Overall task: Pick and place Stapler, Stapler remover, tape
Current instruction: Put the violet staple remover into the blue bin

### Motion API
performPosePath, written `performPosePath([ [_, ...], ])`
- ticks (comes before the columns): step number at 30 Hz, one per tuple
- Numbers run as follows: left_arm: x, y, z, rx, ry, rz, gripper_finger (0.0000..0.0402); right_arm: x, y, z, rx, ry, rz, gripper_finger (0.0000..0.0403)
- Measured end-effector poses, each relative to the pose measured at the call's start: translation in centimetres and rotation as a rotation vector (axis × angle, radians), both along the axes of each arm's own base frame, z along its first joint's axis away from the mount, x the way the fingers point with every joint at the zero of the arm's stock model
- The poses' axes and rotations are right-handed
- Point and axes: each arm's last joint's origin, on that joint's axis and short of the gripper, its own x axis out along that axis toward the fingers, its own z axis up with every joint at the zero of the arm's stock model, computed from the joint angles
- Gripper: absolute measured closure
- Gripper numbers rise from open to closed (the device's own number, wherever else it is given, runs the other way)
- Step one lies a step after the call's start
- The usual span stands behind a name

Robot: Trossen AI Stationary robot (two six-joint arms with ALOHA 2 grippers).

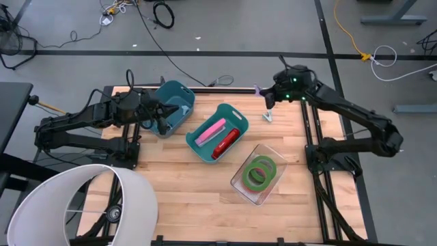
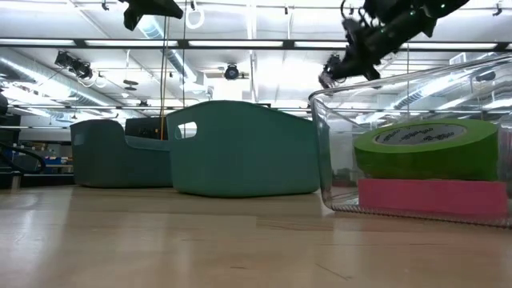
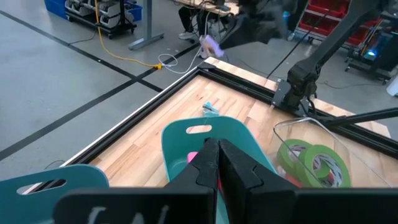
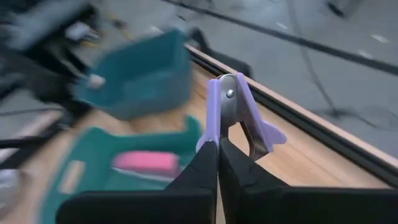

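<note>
My right gripper hangs above the table's far right part, shut on a purple staple remover. A second, pale teal staple remover lies on the wood just below it in the high view. A pink stapler and a red stapler lie in the middle teal bin. Green tape rolls are stacked in a clear container; the low view shows a green roll on a pink-red one. My left gripper is shut and empty, above the left teal bin. My right gripper pinches the purple staple remover by one purple handle wing between its two fingers. The remover stands up past the fingertips, its metal jaws and rivet showing beyond them. It is lifted clear of the table.
The table has a black frame rail along its right side and another on the left. A large white lampshade-like object covers the near left corner. Bare wood lies near the front edge. Cables run over the floor beyond the table.
</note>
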Motion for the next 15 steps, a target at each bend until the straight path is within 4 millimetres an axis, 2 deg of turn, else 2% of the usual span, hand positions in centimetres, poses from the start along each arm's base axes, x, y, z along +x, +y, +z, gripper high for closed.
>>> performPosePath([
  [15, 0.4, 0.1, 1.1, 0.028, -0.114, -0.002, 0.0385, 2.9, 2.9, 3.8, -0.142, -0.389, 0.380, 0.0401],
])
